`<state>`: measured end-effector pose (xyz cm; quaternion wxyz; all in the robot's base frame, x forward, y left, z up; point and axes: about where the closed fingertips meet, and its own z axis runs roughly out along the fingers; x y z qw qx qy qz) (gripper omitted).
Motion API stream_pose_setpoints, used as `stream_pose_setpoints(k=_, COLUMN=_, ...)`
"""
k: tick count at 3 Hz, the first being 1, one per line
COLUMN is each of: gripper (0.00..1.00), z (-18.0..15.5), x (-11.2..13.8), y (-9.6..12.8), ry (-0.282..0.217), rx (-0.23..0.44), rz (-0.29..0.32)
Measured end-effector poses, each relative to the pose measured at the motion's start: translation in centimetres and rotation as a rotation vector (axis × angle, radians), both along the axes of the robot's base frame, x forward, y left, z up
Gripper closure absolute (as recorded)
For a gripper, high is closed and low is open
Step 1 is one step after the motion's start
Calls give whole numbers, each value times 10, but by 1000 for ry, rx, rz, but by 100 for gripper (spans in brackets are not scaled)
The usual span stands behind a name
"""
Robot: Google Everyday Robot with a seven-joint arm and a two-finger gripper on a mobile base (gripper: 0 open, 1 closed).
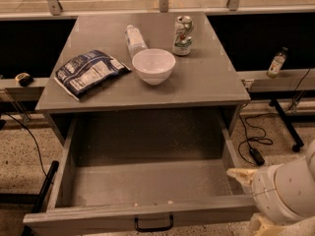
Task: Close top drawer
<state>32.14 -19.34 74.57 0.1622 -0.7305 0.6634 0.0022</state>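
Drawer [98, 214] fully out, handle [153, 225] front-centre. Gripper [247, 180] sits at its right front corner, likely lining up a push; spread open; whether starting to close, can't tell.

gripper [250, 198] at 4 o'clock, partly cut off by frame corner | top drawer [98, 220] front clipped at 6 o'clock | we cannot read can [183, 36] label

The gripper [247, 180] sits at the right-front corner of the top drawer [147, 183]. On the table [216, 82]: chip bag [88, 73] left, bowl [153, 65] centre, can [182, 36] behind.
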Motion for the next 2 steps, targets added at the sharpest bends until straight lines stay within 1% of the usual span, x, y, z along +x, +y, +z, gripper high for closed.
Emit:
stream_pose_setpoints(k=1, gripper=50, z=-10, x=-4, y=10, ry=-13, rx=21, rz=58)
stream_pose_setpoints(k=2, gripper=73, z=-17, x=-6, y=15, ry=-13, rx=25, rz=79)
